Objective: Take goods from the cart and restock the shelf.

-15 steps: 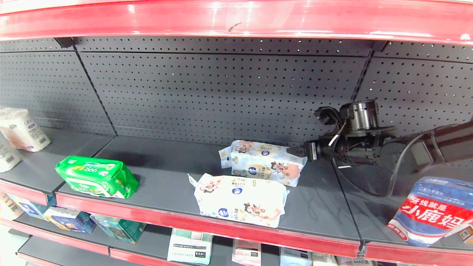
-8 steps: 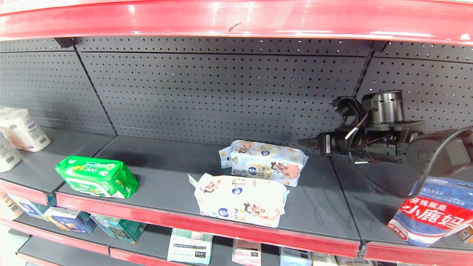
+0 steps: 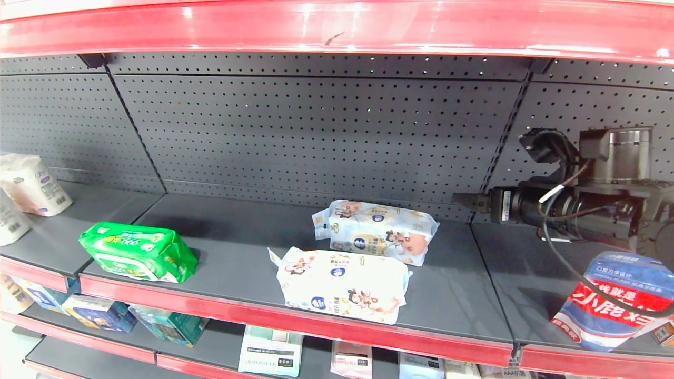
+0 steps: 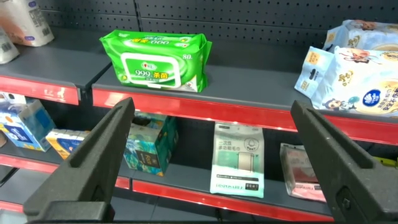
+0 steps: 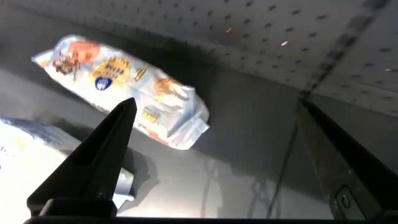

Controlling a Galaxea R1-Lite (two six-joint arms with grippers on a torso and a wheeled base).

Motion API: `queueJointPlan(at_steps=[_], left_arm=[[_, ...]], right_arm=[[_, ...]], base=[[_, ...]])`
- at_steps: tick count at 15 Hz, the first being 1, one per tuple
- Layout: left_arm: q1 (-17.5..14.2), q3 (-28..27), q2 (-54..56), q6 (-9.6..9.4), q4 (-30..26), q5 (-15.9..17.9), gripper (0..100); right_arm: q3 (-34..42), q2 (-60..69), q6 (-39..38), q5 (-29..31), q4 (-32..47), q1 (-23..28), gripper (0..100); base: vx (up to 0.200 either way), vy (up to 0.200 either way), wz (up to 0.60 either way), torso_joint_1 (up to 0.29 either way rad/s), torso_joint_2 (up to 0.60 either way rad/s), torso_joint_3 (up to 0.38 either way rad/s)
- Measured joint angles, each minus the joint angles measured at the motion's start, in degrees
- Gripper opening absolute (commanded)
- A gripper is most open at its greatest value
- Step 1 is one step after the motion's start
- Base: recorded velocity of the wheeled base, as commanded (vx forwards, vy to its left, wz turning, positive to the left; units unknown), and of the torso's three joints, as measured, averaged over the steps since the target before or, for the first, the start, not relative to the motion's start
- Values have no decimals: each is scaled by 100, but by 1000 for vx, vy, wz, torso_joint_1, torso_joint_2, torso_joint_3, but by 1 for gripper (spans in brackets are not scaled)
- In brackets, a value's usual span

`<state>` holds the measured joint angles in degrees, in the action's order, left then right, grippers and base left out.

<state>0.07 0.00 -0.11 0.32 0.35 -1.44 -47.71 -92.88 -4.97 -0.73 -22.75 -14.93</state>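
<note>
Black and spread wide, the left gripper [image 4: 211,109] hangs in front of the shelving with nothing between its fingers. It faces the red front lip [image 4: 186,102] of the shelf [image 3: 237,231] and the tier below it, where a teal box [image 4: 149,144] and a white-and-green pouch [image 4: 237,158] stand among other goods. Just behind that lip on the grey shelf lies the front cartoon-print pack [image 3: 342,284], flat and close to the edge. At about the same depth, well apart to the left, a green wipes pack [image 3: 138,251] lies near the lip. In the neighbouring bay to the right a blue-and-red pouch [image 3: 611,300] sits at the front edge. Behind the front one and slightly to the right lies the rear cartoon-print pack [image 3: 376,231], also flat. The 2 packs are just beside each other, and whether they touch cannot be told. The right gripper [image 3: 467,201] is held level above the shelf, just right of the rear cartoon-print pack and apart from it, near the joint between the 2 bays and pointing left. In the right wrist view its fingers [image 5: 99,162] are wide apart and empty, with that pack lying on the shelf beyond them. In the far left bay a white pack [image 3: 32,184] sits toward the back. A grey perforated back panel [image 3: 316,131] closes the shelf behind everything, and a red upper shelf edge [image 3: 337,26] runs overhead.
</note>
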Motion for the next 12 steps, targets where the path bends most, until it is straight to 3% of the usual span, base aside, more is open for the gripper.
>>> queueJointPlan(at_steps=[12], left_arm=[[0,0,1,1,2,-1,100]], right_arm=[[1481,2081,57,27,-87,449,100]], base=[[0,0,0,0,0,0]])
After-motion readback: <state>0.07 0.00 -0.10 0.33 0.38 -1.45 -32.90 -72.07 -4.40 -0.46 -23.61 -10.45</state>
